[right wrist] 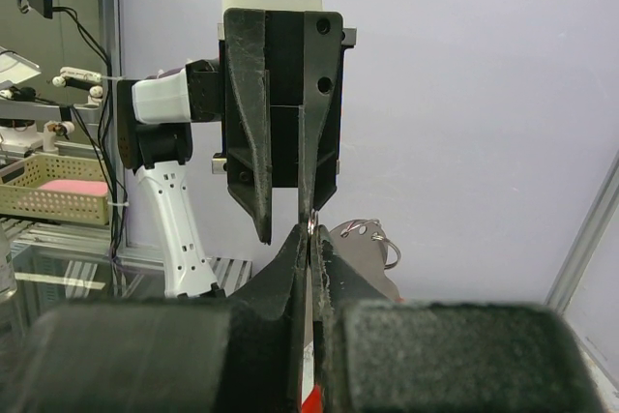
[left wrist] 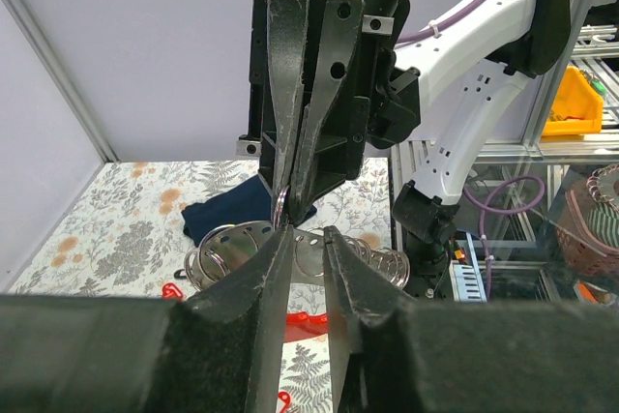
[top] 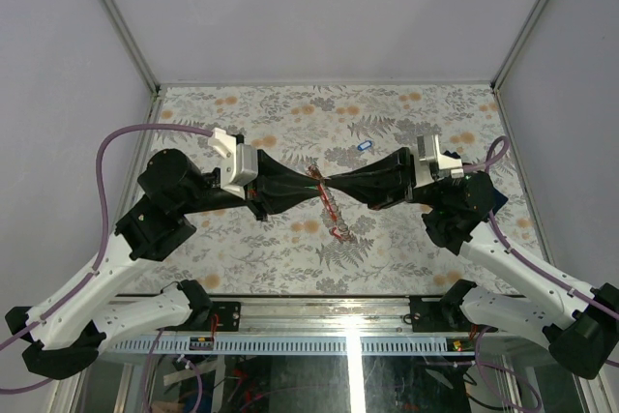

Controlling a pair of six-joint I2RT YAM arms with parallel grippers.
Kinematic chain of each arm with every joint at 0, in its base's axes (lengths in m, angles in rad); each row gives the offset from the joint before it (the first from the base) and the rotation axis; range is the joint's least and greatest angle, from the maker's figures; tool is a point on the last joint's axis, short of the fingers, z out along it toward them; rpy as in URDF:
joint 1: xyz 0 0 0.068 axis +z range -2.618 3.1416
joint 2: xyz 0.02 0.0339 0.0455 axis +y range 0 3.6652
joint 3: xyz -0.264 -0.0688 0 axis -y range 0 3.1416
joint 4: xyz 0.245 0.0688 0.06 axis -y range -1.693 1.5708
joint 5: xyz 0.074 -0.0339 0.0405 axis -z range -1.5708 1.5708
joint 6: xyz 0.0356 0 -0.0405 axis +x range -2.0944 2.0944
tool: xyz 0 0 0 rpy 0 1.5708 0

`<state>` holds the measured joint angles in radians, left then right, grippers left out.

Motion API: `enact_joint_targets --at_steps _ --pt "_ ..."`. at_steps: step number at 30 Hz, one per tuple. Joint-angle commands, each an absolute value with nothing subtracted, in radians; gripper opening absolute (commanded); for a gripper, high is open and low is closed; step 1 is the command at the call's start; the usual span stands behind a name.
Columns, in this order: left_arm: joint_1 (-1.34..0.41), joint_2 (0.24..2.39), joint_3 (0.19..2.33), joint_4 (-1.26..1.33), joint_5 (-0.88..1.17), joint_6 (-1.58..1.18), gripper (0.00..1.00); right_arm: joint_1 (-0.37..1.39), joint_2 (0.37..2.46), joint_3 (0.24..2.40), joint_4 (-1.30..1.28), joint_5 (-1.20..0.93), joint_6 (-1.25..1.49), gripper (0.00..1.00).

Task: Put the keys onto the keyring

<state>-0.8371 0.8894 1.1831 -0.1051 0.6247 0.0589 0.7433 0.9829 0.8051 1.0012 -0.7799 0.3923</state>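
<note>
My two grippers meet tip to tip above the middle of the table. My right gripper (top: 334, 184) (right wrist: 309, 231) is shut on a thin silvery keyring (right wrist: 310, 224), which also shows in the left wrist view (left wrist: 280, 205). My left gripper (top: 314, 183) (left wrist: 308, 234) is nearly shut, with one fingertip against that ring. A silvery perforated plate with several rings (left wrist: 227, 250) (right wrist: 372, 239) is right behind the fingertips. Red key tags (left wrist: 309, 321) (top: 329, 208) show below the jaws. A blue-tagged key (top: 364, 146) lies on the table beyond the grippers.
A dark navy folded cloth (left wrist: 227, 210) lies on the flower-patterned table (top: 242, 258) under the right arm's wrist. A small red piece (left wrist: 172, 289) lies near the plate. Walls close off the back and both sides.
</note>
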Motion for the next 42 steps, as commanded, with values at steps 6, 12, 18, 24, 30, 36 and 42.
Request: enact_joint_targets --at_steps 6,12,18,24,30,36,42 --pt "-0.842 0.898 1.190 -0.032 0.604 0.039 0.19 0.739 0.984 0.855 1.106 -0.798 0.410 0.00" --pt "-0.841 0.910 1.187 -0.025 0.594 0.040 0.19 0.739 1.000 0.848 1.136 -0.805 0.425 0.00" --pt "-0.842 0.916 1.187 -0.013 0.586 0.038 0.19 0.739 1.005 0.844 1.135 -0.816 0.428 0.00" --pt "-0.842 0.907 1.182 -0.019 0.578 0.045 0.17 0.739 0.980 0.823 1.144 -0.787 0.409 0.00" --pt "-0.842 0.861 1.156 -0.022 0.535 0.055 0.21 0.739 0.936 0.811 1.096 -0.763 0.348 0.00" --pt "-0.842 0.869 1.165 -0.028 0.542 0.058 0.22 0.739 0.940 0.815 1.109 -0.771 0.352 0.00" --pt "-0.842 0.891 1.175 -0.020 0.574 0.047 0.22 0.739 0.953 0.819 1.119 -0.777 0.366 0.00"
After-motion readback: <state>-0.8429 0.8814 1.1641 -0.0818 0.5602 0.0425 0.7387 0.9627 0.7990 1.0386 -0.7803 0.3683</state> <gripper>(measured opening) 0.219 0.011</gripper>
